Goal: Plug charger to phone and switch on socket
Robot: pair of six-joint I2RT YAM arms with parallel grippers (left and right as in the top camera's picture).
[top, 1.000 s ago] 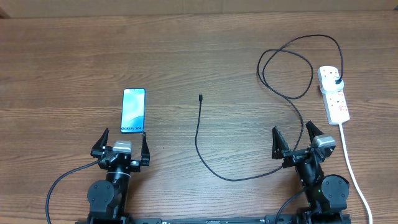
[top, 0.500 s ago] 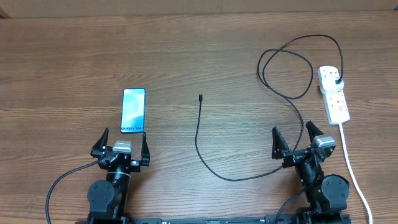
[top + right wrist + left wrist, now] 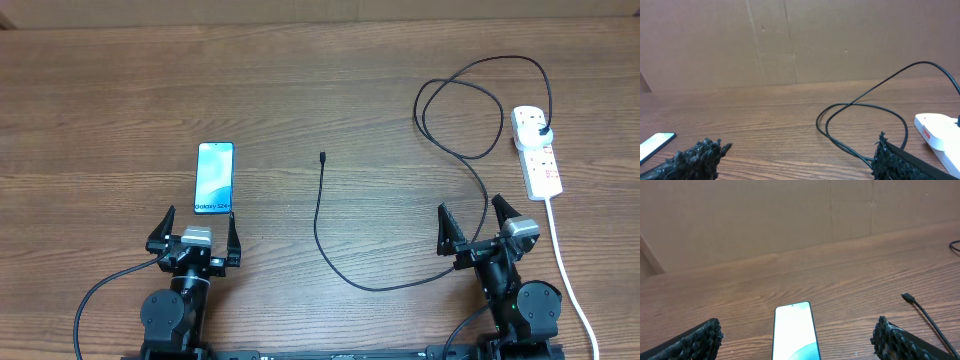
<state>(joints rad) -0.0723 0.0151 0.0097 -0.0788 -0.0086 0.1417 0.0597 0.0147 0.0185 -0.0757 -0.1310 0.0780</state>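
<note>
Right, counter (image 3: 300, 80): it is carrying everything loose, so nothing is bracing the phone or the socket against a push.
Left tool (image 3: 200, 216): it is hovering just on the near side of the phone with its jaws spread wide, gripping nothing.
Right tool (image 3: 470, 206): it is waiting far to the right of the phone, jaws likewise spread and empty. The cable is running close by its fingers, so a careless reach is risking a snag.
Charger (image 3: 318, 225): its thin black cable is curving away to the right of the phone and looping up towards the socket. Pulling the tip leftward is likely to drag the loops, and a tight cable could tug the plug or slide the strip.
Socket (image 3: 537, 150): it is lying far right of the phone with the plug (image 3: 541, 130) seemingly seated in its far end. A switch press coming in at an angle is risking shoving the strip or hitting the wrong switch.
Phone (image 3: 214, 177): it is lying flat, screen up. Its port edge appears to be facing the left tool, and an unbraced push is likely to skate it away.
Connector tip (image 3: 322, 157): it is resting right of the phone, well apart. Being so small, it is prone to twisting or slipping in a pinch and missing the port.
</note>
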